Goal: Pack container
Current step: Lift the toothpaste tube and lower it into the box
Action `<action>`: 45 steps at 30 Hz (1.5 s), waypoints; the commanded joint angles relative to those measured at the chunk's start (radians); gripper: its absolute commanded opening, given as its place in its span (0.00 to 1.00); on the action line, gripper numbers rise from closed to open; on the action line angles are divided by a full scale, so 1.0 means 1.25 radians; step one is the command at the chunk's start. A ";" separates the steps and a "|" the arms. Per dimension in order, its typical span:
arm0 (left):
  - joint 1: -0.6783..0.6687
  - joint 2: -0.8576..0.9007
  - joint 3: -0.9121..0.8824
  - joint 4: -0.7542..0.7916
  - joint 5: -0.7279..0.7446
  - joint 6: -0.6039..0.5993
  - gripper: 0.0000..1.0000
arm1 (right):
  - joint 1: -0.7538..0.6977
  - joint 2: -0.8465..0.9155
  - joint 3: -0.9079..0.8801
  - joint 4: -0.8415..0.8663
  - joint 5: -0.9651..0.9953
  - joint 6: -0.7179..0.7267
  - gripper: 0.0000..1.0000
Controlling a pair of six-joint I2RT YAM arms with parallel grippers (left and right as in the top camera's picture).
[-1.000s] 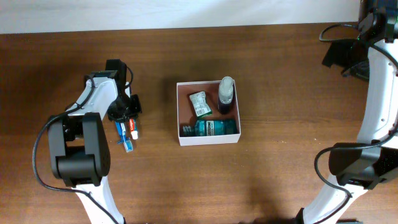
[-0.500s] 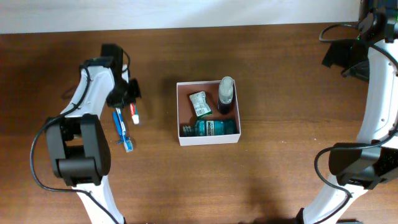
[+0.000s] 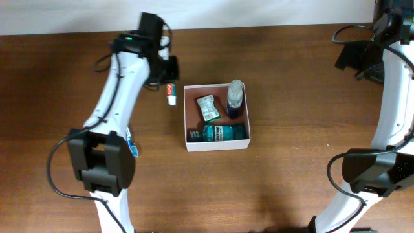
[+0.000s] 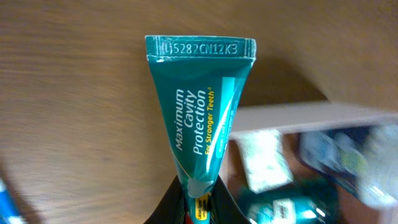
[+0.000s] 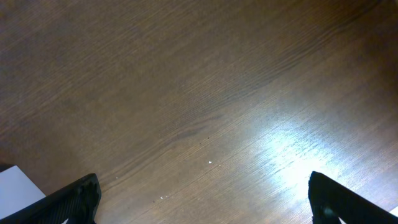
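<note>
The container (image 3: 217, 145) is a shallow white square box with a reddish-pink inside, mid-table. It holds a dark bottle with a grey cap (image 3: 235, 98), a teal bottle lying flat (image 3: 220, 133) and a green-and-white packet (image 3: 207, 107). My left gripper (image 3: 167, 80) is shut on a teal toothpaste tube (image 4: 200, 118) and holds it in the air just left of the container's back left corner; the tube's white cap end (image 3: 171, 98) shows overhead. The container's wall (image 4: 292, 116) shows beyond the tube. My right gripper (image 5: 202, 205) is open and empty over bare wood at the far right.
A blue toothbrush (image 3: 133, 147) lies on the table at the left, mostly hidden under my left arm. A white corner (image 5: 15, 186) shows at the lower left of the right wrist view. The wooden table's back edge meets a white wall.
My left gripper has lifted the toothpaste tube away from the toothbrush and carried it right and back, to the container's left wall. The right arm has not moved.
</note>
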 commanded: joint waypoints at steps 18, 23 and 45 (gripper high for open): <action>-0.127 0.005 -0.081 -0.039 0.024 -0.017 0.08 | -0.002 -0.022 0.014 0.000 0.013 0.001 0.98; -0.127 0.006 -0.118 -0.026 0.024 -0.017 0.08 | -0.002 -0.022 0.014 0.000 0.013 0.001 0.98; -0.127 0.009 -0.193 0.074 -0.007 -0.017 0.40 | -0.002 -0.022 0.014 0.001 0.013 0.001 0.98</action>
